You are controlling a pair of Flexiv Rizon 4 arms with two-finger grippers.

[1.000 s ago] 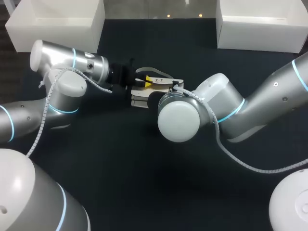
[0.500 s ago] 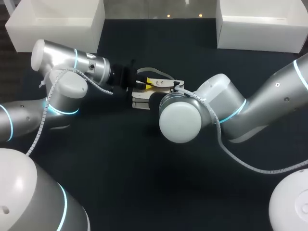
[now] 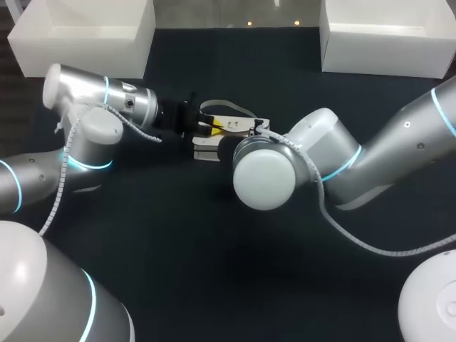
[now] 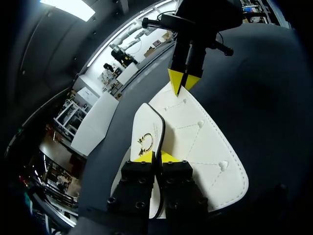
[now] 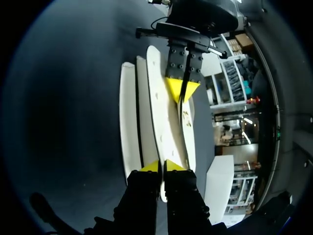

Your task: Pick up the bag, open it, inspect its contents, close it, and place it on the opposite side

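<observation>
Gripping opposite edges, left end effector [image 4: 155, 157] and right end effector [image 5: 162, 166] hold bag [image 4: 205, 142].

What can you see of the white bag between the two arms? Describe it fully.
The bag is white and looks like stitched leather. Its flap carries a gold ring clasp, and a pale strap loops behind it. It is near the middle of the dark table, and its flap stands away from the body. The left hand pinches the flap's edge, and the right hand pinches the opposite end.
</observation>
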